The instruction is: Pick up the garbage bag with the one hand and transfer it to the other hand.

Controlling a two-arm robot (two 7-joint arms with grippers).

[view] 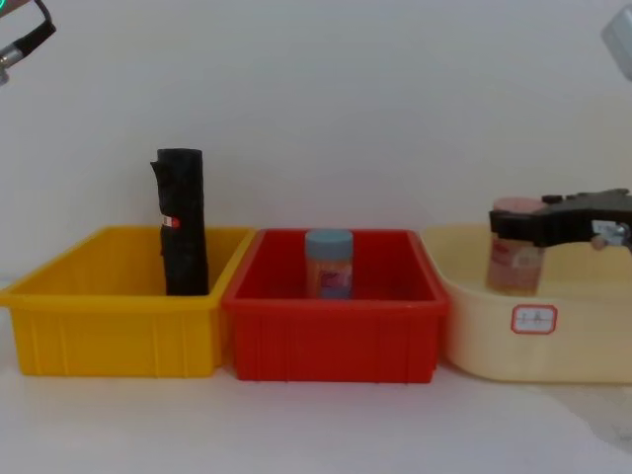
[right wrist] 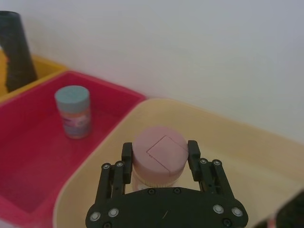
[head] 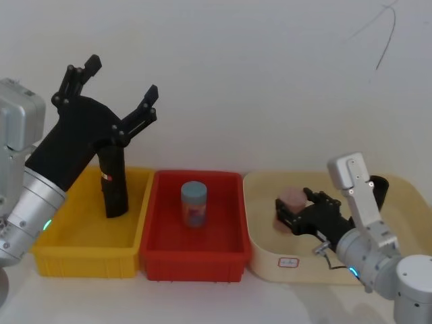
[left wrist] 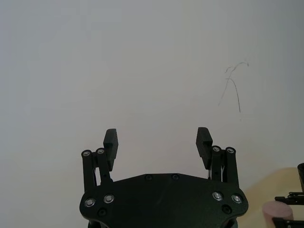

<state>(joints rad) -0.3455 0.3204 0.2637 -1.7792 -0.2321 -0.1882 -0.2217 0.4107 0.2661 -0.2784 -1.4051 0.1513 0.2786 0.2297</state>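
The garbage bag (head: 115, 189) (view: 183, 237) (right wrist: 16, 52) is a black crinkly roll with a small red-and-white label. It stands upright in the yellow bin (head: 67, 253) (view: 109, 326). My left gripper (head: 121, 79) (left wrist: 156, 140) hangs open in the air above the bag, apart from it, with nothing between its fingers. My right gripper (head: 297, 210) (right wrist: 159, 154) (view: 553, 222) is inside the beige tray (head: 317, 266) (view: 533, 346), its fingers opening on both sides of a pink-lidded jar (right wrist: 159, 152) (view: 515, 252).
A red bin (head: 192, 260) (view: 336, 336) sits between the yellow bin and the beige tray, holding a blue-lidded jar (head: 194, 202) (view: 328, 262) (right wrist: 73, 111). A dark object (head: 379, 189) stands at the tray's far right. A white wall runs close behind the bins.
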